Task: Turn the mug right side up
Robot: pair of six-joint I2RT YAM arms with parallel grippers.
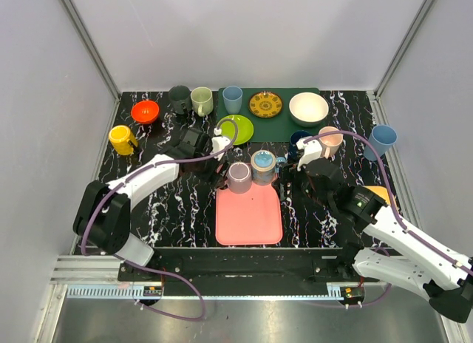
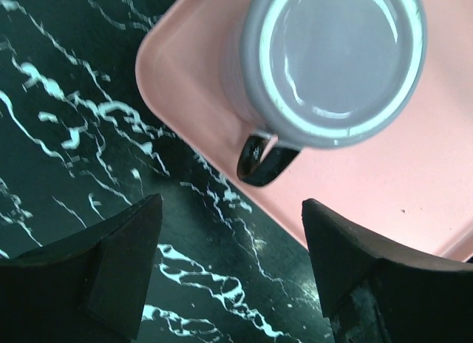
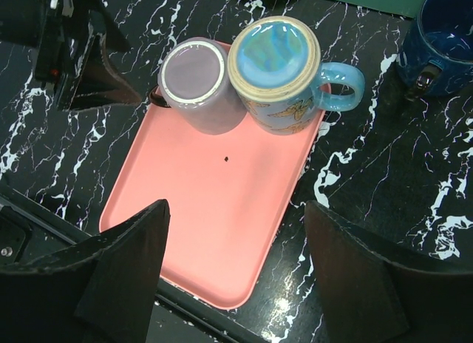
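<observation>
We are looking at a pink tray (image 1: 248, 217) lying on the black marbled surface (image 1: 170, 202) between the two arms. Two mugs are standing at the tray's far edge, touching each other, and both are sitting upside down with their bases facing up. The lilac mug (image 1: 239, 177) is sitting at the far left corner, and the blue patterned mug (image 1: 263, 165) is sitting just to its right.

In the left wrist view we are seeing the lilac mug's pale ringed base, with its dark handle (image 2: 262, 158) pointing out over the tray's edge toward the camera. The left gripper (image 1: 218, 173) is hovering just beside that corner. Its fingers (image 2: 126, 262) are standing wide apart over the surface and the tray's rim, touching neither the mug nor the handle.

In the right wrist view we are seeing both bases from above. The blue mug's light blue handle (image 3: 344, 88) is sticking out past the tray's right edge. The right gripper (image 1: 290, 182) is hanging by the tray's right side, its fingers (image 3: 355, 276) also spread apart and holding nothing.

A dark blue mug (image 3: 447, 25) is standing upright on the surface beyond the tray's right side. Farther back we are seeing a green mat (image 1: 281, 125) with a white bowl (image 1: 308, 108) resting on it.
</observation>
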